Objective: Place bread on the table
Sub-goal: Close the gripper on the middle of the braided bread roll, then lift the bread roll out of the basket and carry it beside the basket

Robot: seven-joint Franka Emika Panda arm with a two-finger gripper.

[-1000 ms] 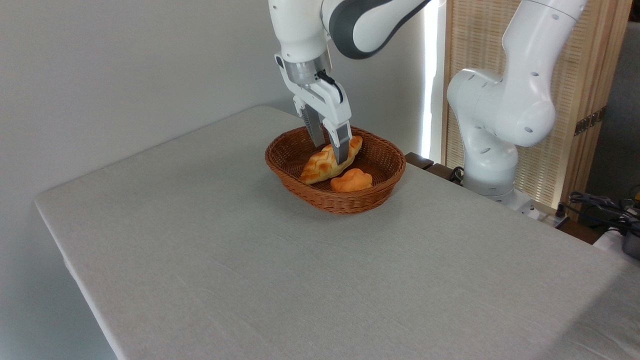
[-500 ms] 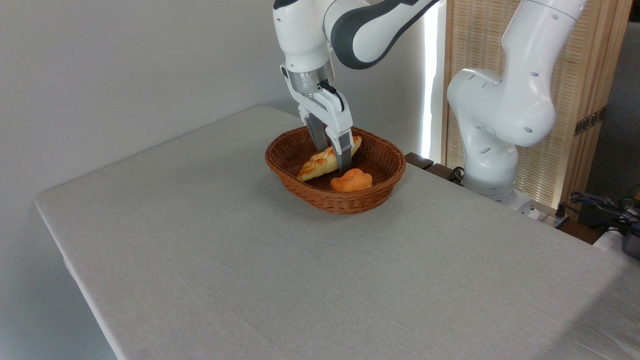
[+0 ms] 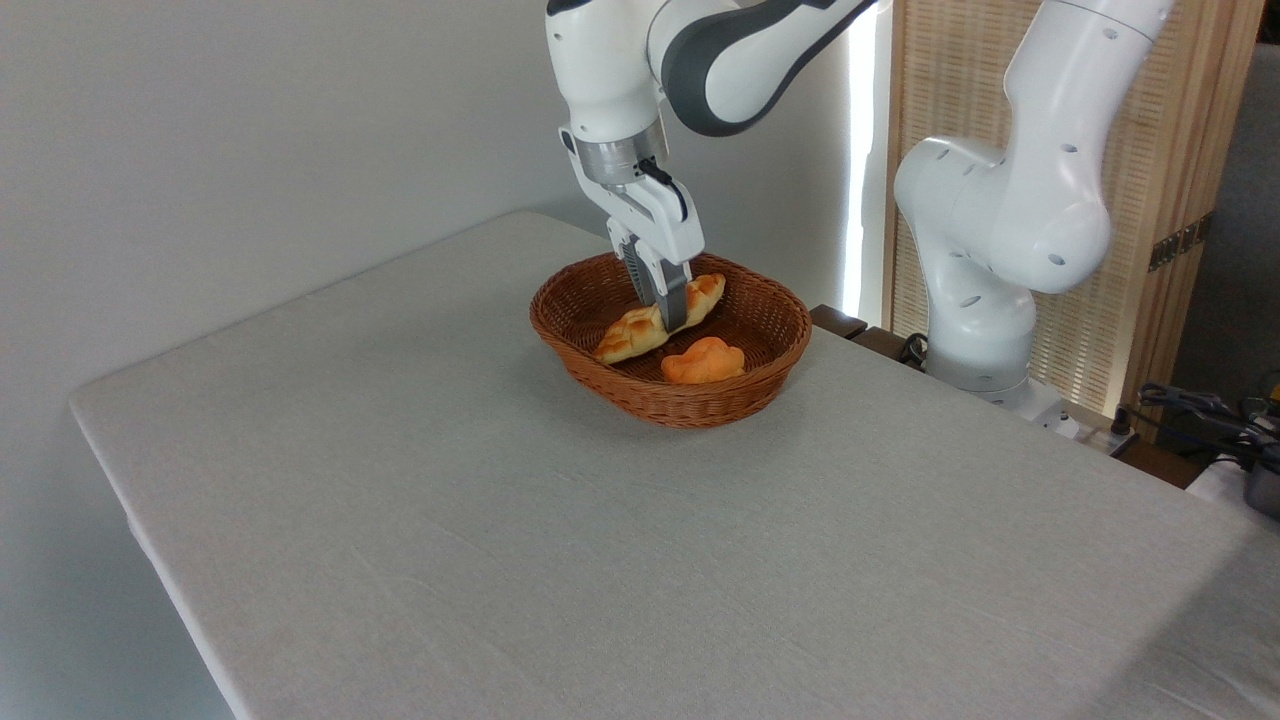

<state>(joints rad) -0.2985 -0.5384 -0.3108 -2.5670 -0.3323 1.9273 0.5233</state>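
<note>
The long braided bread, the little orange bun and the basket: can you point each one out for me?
braided bread [image 3: 622, 338], fixed camera view, on its near left half, clear of the gripper fingers.
orange bun [image 3: 703, 362], fixed camera view, on the middle of its top.
basket [image 3: 690, 408], fixed camera view, on its near outer wall.

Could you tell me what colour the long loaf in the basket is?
Golden-brown with pale creases, as the fixed camera shows the bread in the basket.
</note>
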